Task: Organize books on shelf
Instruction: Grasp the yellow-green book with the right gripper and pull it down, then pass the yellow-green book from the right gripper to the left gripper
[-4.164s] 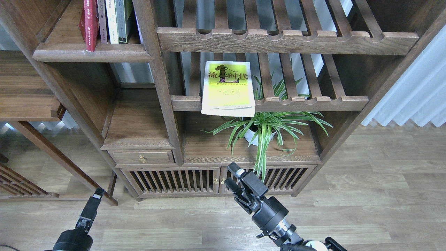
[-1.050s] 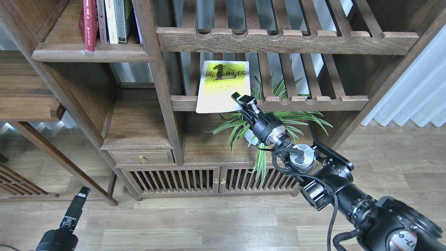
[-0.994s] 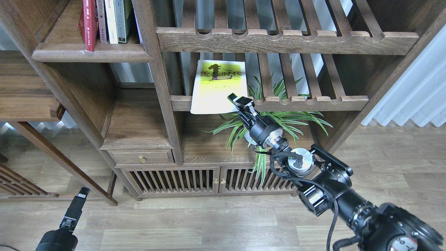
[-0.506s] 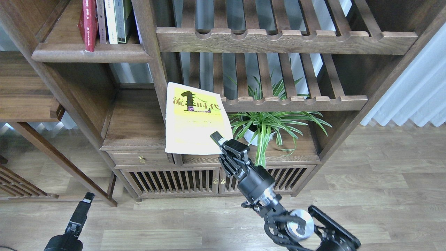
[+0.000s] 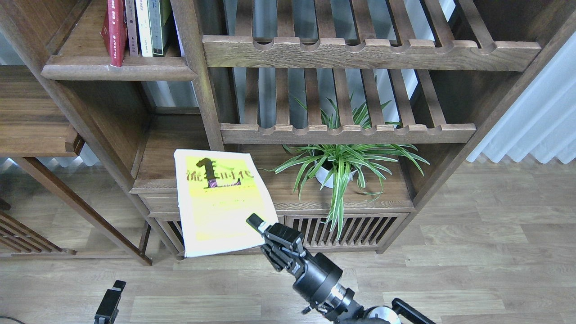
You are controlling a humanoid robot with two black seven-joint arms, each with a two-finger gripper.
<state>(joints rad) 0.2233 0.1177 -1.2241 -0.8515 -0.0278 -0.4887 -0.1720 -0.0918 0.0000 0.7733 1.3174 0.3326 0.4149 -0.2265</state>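
My right gripper (image 5: 259, 224) is shut on the lower right corner of the yellow-green book (image 5: 218, 202), a paperback with a white border. It holds the book face up in the air in front of the low cabinet. The shelf (image 5: 119, 72), a solid dark board with a rounded lip, is at the top left. On it stand a red book (image 5: 114, 31) and a maroon one (image 5: 131, 24), upright beside a white book (image 5: 144, 27) and a grey-green book (image 5: 157, 24). My left gripper (image 5: 109, 305) pokes in at the bottom left edge, dark and small.
Two slatted racks (image 5: 346, 132) with scalloped rails fill the middle of the bookcase. A spider plant in a white pot (image 5: 337, 166) stands under the lower rack. A drawer and slatted cabinet doors (image 5: 342, 231) sit below, above the wooden floor.
My right gripper has pulled the yellow-green book off the lower slatted rack and carried it down and left, towards me. The left gripper has sunk lower in the view.
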